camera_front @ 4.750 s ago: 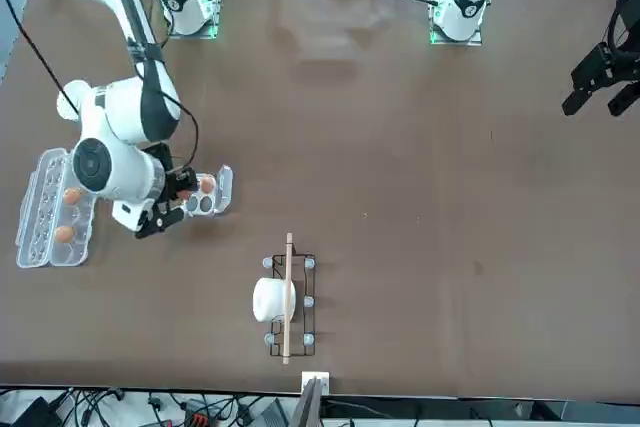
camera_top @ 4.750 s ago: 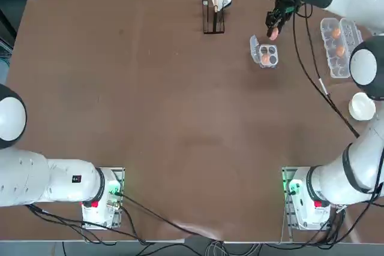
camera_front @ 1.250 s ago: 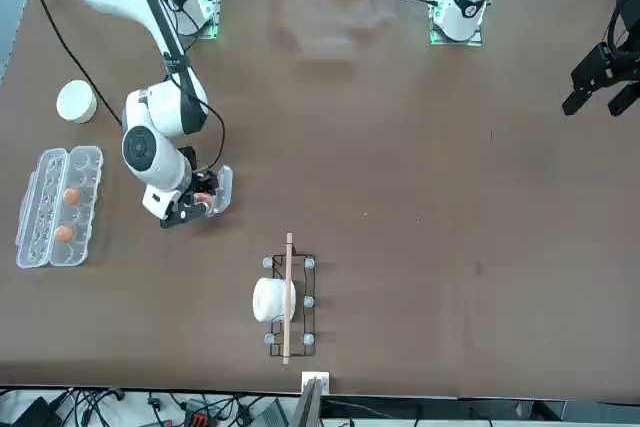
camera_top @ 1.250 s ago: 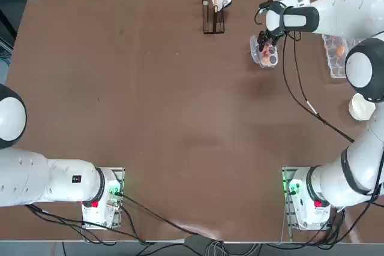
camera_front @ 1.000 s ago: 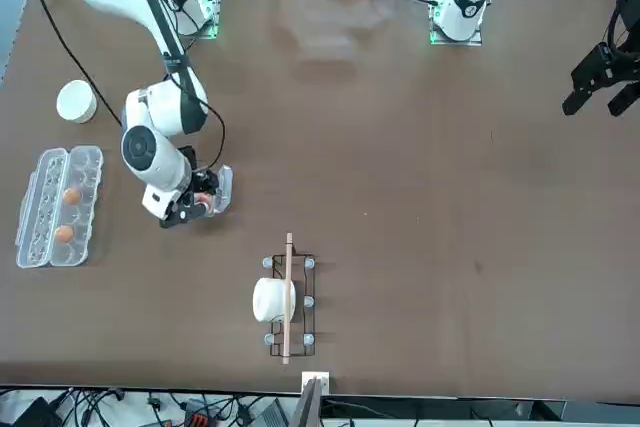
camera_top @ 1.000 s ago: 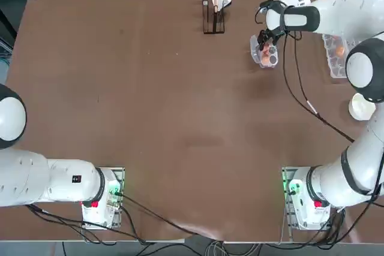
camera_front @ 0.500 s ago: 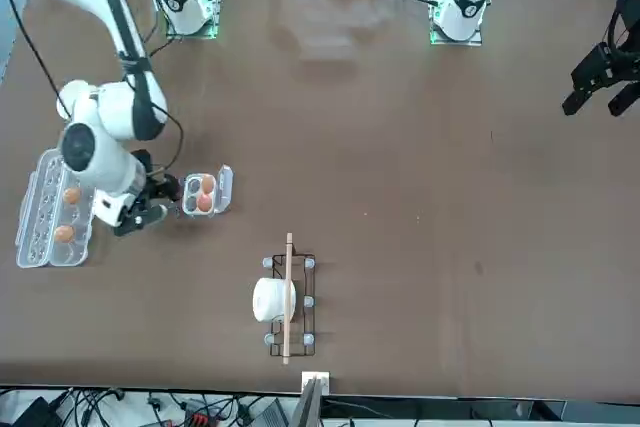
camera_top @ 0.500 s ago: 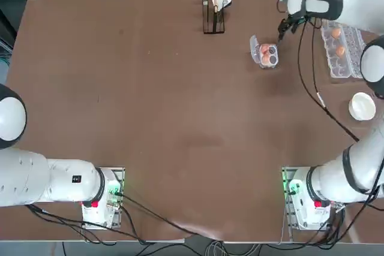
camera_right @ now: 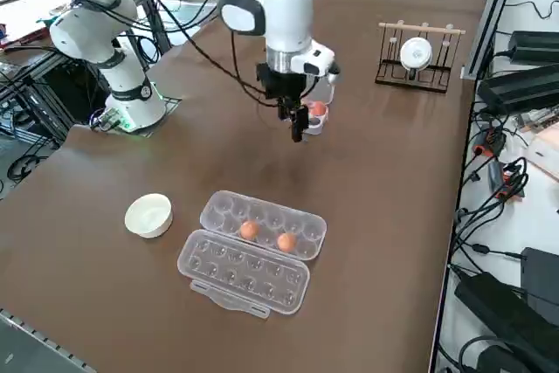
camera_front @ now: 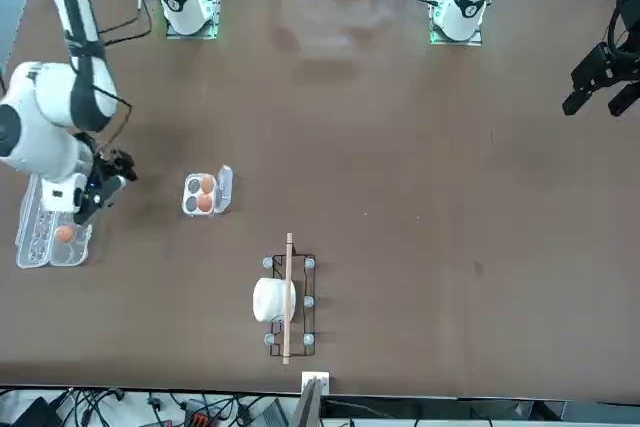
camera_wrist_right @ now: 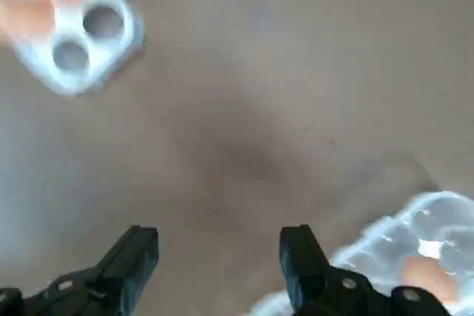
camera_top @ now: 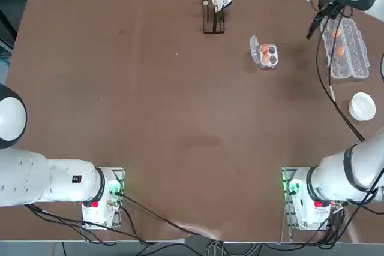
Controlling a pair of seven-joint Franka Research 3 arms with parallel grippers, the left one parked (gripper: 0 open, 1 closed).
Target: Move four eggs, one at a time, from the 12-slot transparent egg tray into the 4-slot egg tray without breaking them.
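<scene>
The 4-slot egg tray (camera_top: pixel 269 54) holds two orange-brown eggs (camera_top: pixel 264 49) in the cups beside its lid flap; its other two cups are bare. The 12-slot transparent egg tray (camera_top: pixel 346 50) lies open at the far right with two eggs (camera_top: pixel 340 51) in one row. My right gripper (camera_top: pixel 312 29) hangs above bare table between the two trays, close to the long tray's edge. In the right wrist view the gripper (camera_wrist_right: pixel 218 257) is open with nothing between its fingers (camera_wrist_right: pixel 133 255); the small tray (camera_wrist_right: pixel 74 31) and a corner of the long tray (camera_wrist_right: pixel 415 246) both show.
A white round bowl (camera_top: pixel 362 106) sits on the robot's side of the long tray. At the table's far edge a small wire rack (camera_top: pixel 213 10) holds a white cup. A cable trails from the right arm over the table near the bowl.
My right gripper let an egg go into the small tray, which now holds two. It then rose and swung open toward the long tray.
</scene>
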